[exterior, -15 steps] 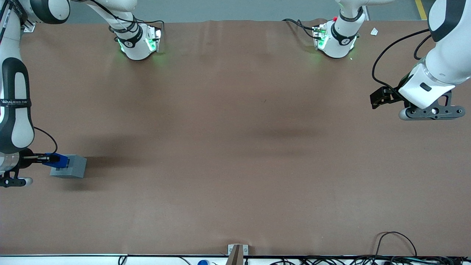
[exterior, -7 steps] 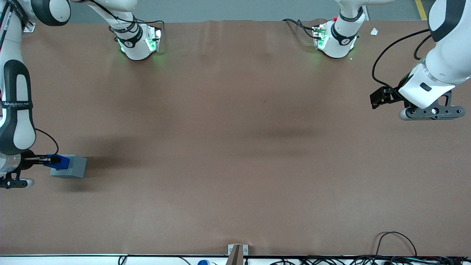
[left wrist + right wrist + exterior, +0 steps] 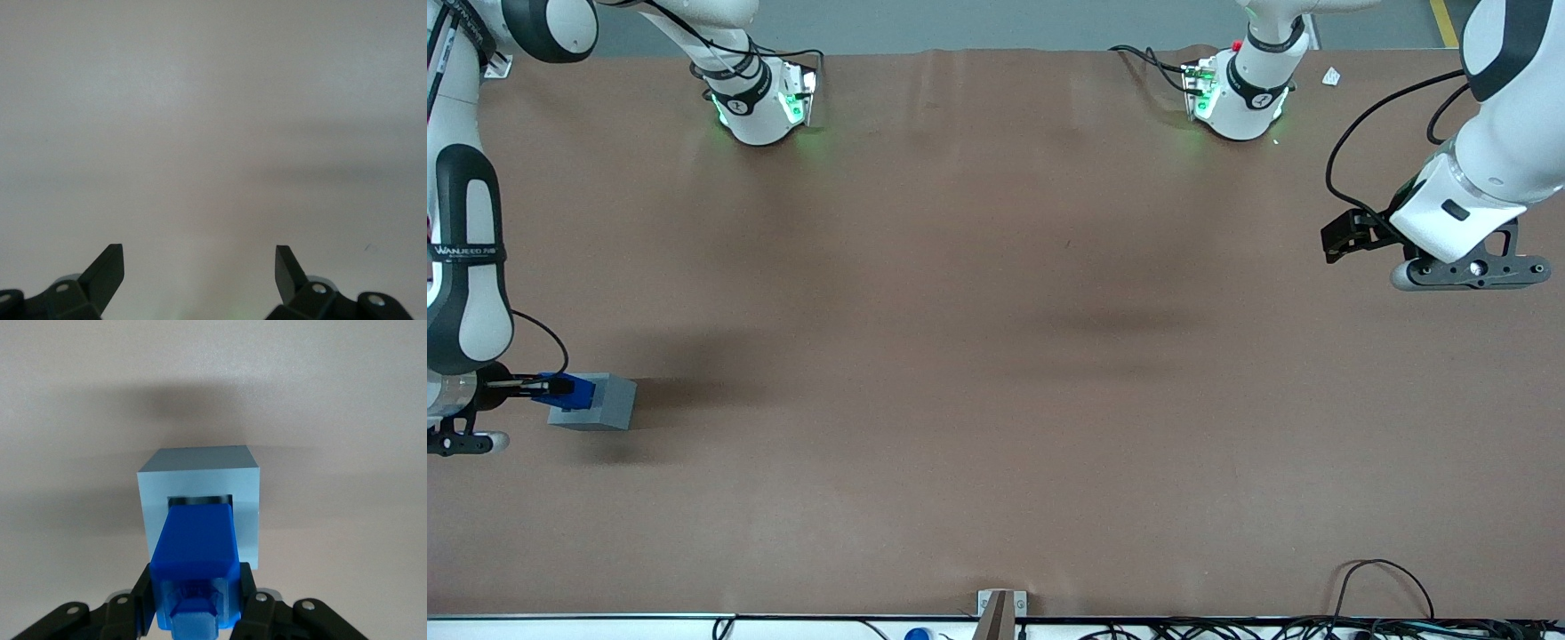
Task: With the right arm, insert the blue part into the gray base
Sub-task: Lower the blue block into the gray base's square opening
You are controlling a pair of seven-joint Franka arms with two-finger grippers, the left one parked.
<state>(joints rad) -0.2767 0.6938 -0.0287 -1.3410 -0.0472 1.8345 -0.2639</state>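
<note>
The gray base (image 3: 600,404) (image 3: 199,500) stands on the brown table at the working arm's end. The blue part (image 3: 569,390) (image 3: 195,550) is held over its top face, its lower end at the dark square recess (image 3: 199,501); how deep it sits I cannot tell. My right gripper (image 3: 550,388) (image 3: 195,597) is shut on the blue part, a black finger pressed on each side of it. The right arm (image 3: 463,267) rises from the gripper along the table's edge.
Two arm bases with green lights (image 3: 760,102) (image 3: 1236,93) stand at the table's edge farthest from the front camera. Cables (image 3: 1378,587) and a small bracket (image 3: 1000,609) lie along the nearest edge. Brown table surface (image 3: 996,356) spreads between them.
The gripper with the blue part has dropped slightly and shifted a little away from the table's working-arm edge; since half a second ago nothing has visibly moved.
</note>
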